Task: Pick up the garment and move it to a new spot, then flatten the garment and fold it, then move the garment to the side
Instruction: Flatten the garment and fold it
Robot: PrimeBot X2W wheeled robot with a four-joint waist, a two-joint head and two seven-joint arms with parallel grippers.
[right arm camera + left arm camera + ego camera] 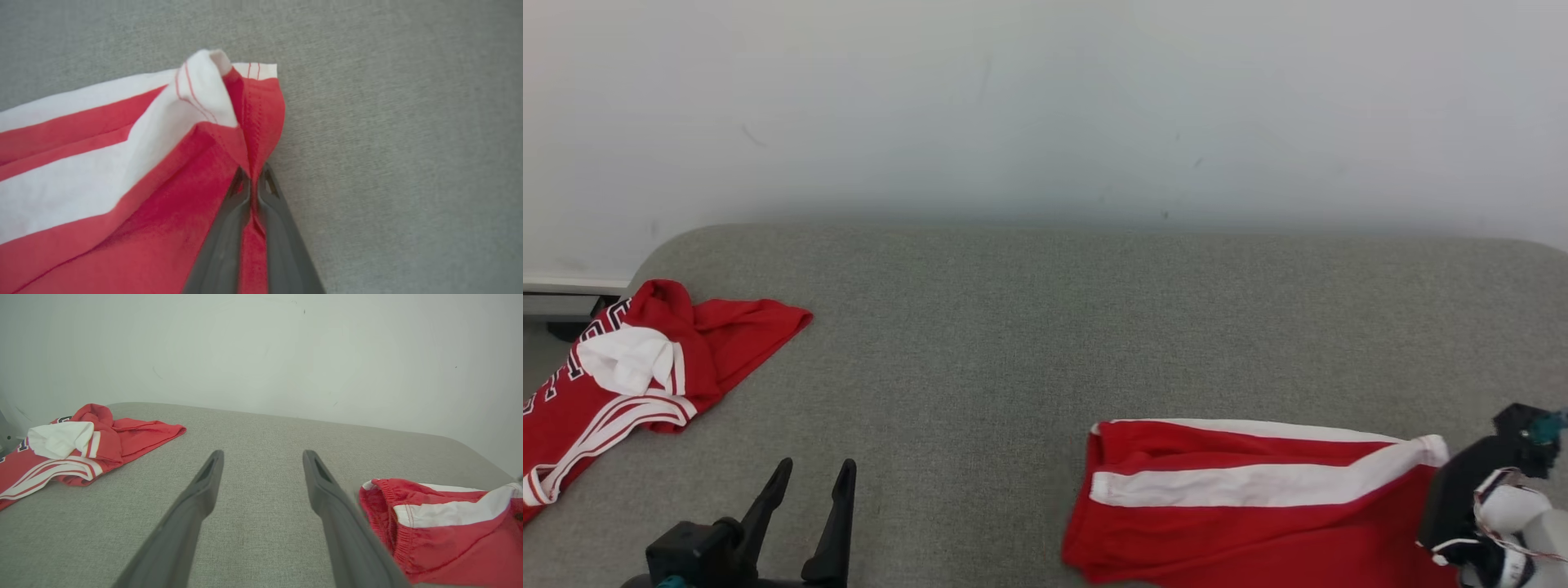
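The garment (1241, 523) is a pair of red shorts with a white side stripe, lying on the grey padded surface (1013, 343) at the lower right. In the right wrist view my right gripper (253, 173) is shut on a bunched fold of the garment (122, 183) at its hemmed corner, and the red cloth runs down between the fingers. From the head view that gripper (1441, 490) sits at the shorts' right end. My left gripper (815, 469) stands open at the lower left, with nothing between its fingers (204, 490), and the shorts' waistband (388, 506) lies to its right.
A second red garment (645, 367) with white trim and lettering lies crumpled at the surface's left edge (81, 445). A pale wall (1045, 106) rises behind the far edge. Bare grey surface lies between the two garments.
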